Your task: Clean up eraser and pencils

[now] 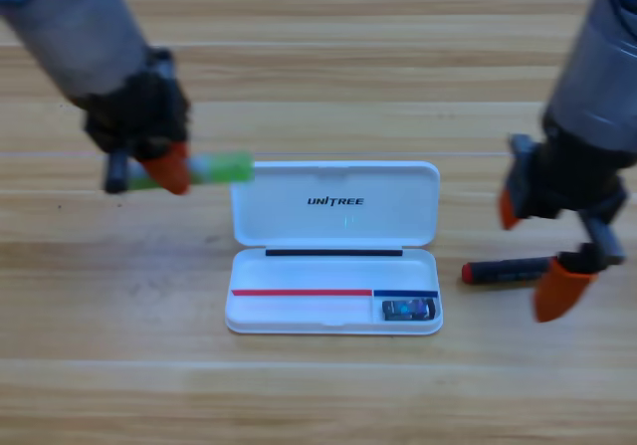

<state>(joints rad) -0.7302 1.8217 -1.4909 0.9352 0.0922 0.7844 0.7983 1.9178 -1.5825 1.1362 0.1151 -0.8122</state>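
Eraser [409, 310], a small black block, sits in the open white case's [338, 216] lower right compartment. The green pencil [221, 169] lies level, long axis left-right, clamped in the left gripper [159, 166]. The black-and-red pencil [508, 270] lies near-horizontal on the wooden table [318, 395], below the right gripper's [535, 251] 2 parted orange jaws.

green pencil [221, 169] | black-red pencil [506, 270] | black-blue eraser [409, 310] | white case [336, 216]

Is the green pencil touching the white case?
Apart. The high view shows the green pencil, held in the left claw, reaching over the lid corner of the white case.
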